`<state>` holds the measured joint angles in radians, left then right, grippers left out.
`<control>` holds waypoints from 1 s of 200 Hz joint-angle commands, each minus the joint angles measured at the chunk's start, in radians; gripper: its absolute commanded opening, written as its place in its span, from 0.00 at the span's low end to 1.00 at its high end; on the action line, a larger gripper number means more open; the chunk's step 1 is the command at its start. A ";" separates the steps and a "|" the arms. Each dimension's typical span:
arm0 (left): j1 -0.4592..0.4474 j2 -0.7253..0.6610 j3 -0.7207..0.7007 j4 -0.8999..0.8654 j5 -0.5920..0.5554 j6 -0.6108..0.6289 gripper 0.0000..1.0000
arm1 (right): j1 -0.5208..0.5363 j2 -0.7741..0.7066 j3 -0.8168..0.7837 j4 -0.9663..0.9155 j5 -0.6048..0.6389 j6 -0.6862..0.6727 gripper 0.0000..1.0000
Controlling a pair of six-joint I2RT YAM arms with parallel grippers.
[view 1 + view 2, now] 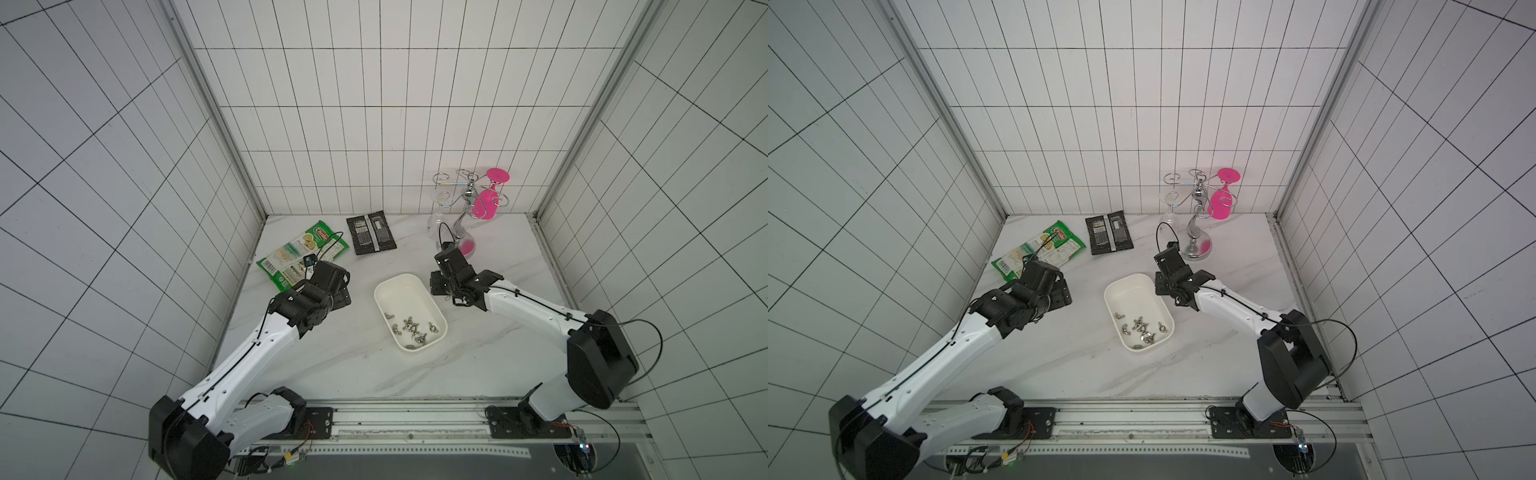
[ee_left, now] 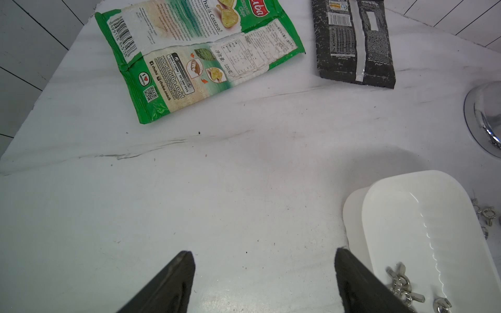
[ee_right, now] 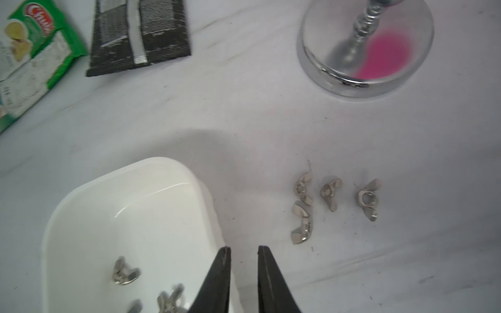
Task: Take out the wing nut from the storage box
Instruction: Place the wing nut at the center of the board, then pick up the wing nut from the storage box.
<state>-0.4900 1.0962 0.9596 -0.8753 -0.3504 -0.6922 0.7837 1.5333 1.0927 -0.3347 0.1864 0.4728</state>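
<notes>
Far left, green snack packet flat on white marble table, back corner by the wall. Left gripper hovers over bare table just in front of the packet, jaws spread wide, nothing between them. Black packet flat near back wall, right of the green one, apart from it. Storage box mid-table, white, shallow, sitting at an angle; its far half is bare. Wing nuts in the box bunched toward the near end, one lying a bit apart from the pile. Right gripper raised well above the table at the box's far right corner, just outside the wall, jaws parted by a narrow gap, released, holding nothing. Four wing nuts on the table right of the box, close together, near the fingertips but not touching them; in both top views the gripper mostly hides them. Chrome glass rack at back right, round base on the table beyond the loose nuts. Clear glass and pink glass hang upside down from it.
</notes>
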 commanded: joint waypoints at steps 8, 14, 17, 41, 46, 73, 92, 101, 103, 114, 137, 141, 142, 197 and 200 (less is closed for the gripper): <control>-0.005 0.003 0.022 0.014 -0.016 -0.003 0.85 | 0.094 -0.034 0.026 -0.096 -0.037 -0.045 0.24; -0.005 0.004 0.022 0.014 -0.015 -0.003 0.85 | 0.106 -0.030 0.031 -0.110 -0.055 -0.050 0.24; -0.005 0.003 0.022 0.014 -0.017 -0.003 0.85 | 0.111 -0.026 0.036 -0.123 -0.064 -0.052 0.24; -0.005 0.003 0.024 0.016 -0.017 -0.003 0.85 | 0.143 0.006 0.053 -0.202 -0.102 -0.075 0.25; -0.005 0.003 0.024 0.015 -0.016 -0.003 0.85 | 0.147 0.014 0.052 -0.211 -0.110 -0.078 0.25; -0.005 0.006 0.022 0.019 -0.013 -0.005 0.85 | 0.154 0.072 0.046 -0.239 -0.158 -0.097 0.27; -0.005 0.009 0.022 0.020 -0.010 -0.006 0.85 | 0.161 0.118 0.037 -0.214 -0.200 -0.107 0.27; -0.005 0.011 0.022 0.019 -0.010 -0.006 0.85 | 0.163 0.138 0.032 -0.196 -0.215 -0.107 0.27; -0.005 0.010 0.022 0.020 -0.010 -0.006 0.85 | 0.163 0.144 0.030 -0.192 -0.216 -0.105 0.27; -0.005 0.009 0.022 0.020 -0.011 -0.007 0.85 | 0.165 0.164 0.021 -0.170 -0.225 -0.097 0.27; -0.005 0.003 0.021 0.017 -0.015 -0.006 0.85 | 0.165 0.197 0.018 -0.153 -0.224 -0.086 0.27; -0.005 0.002 0.019 0.017 -0.016 -0.006 0.85 | 0.164 0.201 0.018 -0.152 -0.222 -0.085 0.27; -0.005 0.002 0.019 0.017 -0.016 -0.006 0.85 | 0.165 0.201 0.018 -0.152 -0.222 -0.085 0.27; -0.005 0.002 0.018 0.018 -0.013 -0.006 0.85 | 0.164 0.255 0.015 -0.158 -0.194 -0.083 0.30; -0.005 0.003 0.018 0.018 -0.013 -0.006 0.85 | 0.164 0.257 0.015 -0.158 -0.195 -0.083 0.30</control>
<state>-0.4904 1.1019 0.9592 -0.8726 -0.3504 -0.6926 0.9386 1.7596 1.1217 -0.4896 -0.0208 0.3882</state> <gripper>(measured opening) 0.847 0.301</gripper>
